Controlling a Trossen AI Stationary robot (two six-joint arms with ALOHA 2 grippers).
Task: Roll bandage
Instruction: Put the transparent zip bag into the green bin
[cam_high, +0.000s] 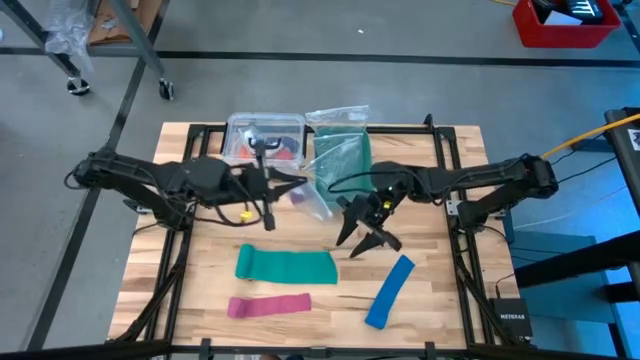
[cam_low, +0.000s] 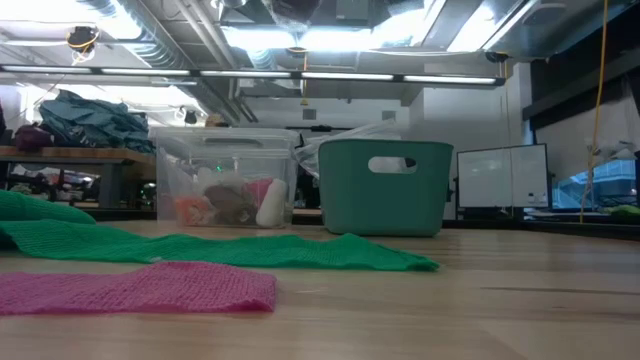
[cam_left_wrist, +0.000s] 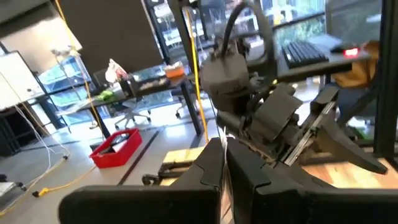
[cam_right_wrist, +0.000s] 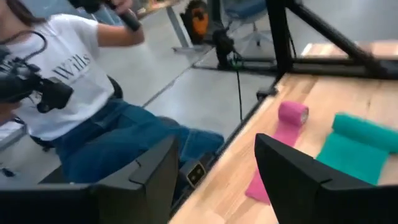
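Fingers of your right gripper (cam_high: 362, 236) stand partly open over the middle of the wooden table (cam_high: 440, 290), with nothing between them; the right wrist view shows the open gap (cam_right_wrist: 214, 152) and bare boards beyond it. Fingers of your left gripper (cam_high: 297, 186) are pressed together, and the left wrist view shows the two dark tips closed side by side (cam_left_wrist: 224, 152). The bandage (cam_high: 297, 197) shows only as a small purple patch just past your left fingertips, against the edge of the clear plastic bag (cam_high: 318, 200). You cannot tell from above whether those closed tips pinch it or merely sit beside it. It lies well apart from your right fingers, off toward the left arm's side of them. The green strip (cam_high: 287, 265) lies flat on the side of your right fingers nearest the table's front edge, close to them but not touching. The blue strip (cam_high: 390, 291) lies slanted just beyond them towards the right arm's front corner. The pink strip (cam_high: 268, 305) is farther off, past the green one; the right wrist view shows one end of it rolled up (cam_right_wrist: 292, 112). Behind your left fingers stand the clear lidded box (cam_high: 266, 137) and the teal bin (cam_low: 385, 186). A person in a white shirt and jeans (cam_right_wrist: 81, 93) sits beyond the table edge, in line with your right fingers.
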